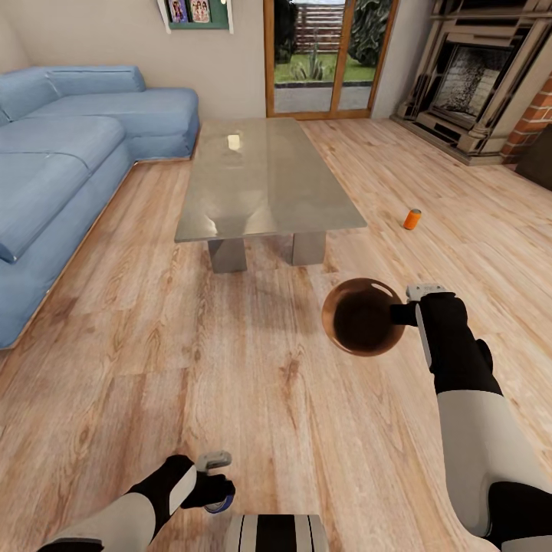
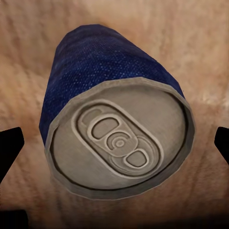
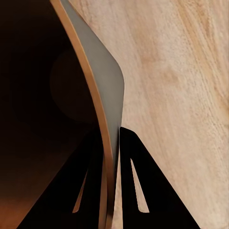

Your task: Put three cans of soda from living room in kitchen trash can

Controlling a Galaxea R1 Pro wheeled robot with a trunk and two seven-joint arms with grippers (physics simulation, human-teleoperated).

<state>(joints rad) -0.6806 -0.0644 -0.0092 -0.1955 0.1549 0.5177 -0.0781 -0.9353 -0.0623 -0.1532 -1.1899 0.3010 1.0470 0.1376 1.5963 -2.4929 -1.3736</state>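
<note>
One orange can (image 1: 412, 219) on the wood floor (image 1: 253, 399), right of the glass table (image 1: 261, 180). One blue can (image 2: 114, 124) between the left gripper (image 1: 218, 491) fingers, jaws wide; contact unclear. Right gripper (image 1: 404, 313) pinches the brown bin (image 1: 360, 316) rim, held above the floor. One blue sofa (image 1: 69, 161), partly cut off.

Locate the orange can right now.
In the head view, the orange can stands upright on the wood floor, right of the coffee table and ahead of the bin pinched by the right gripper.
</note>
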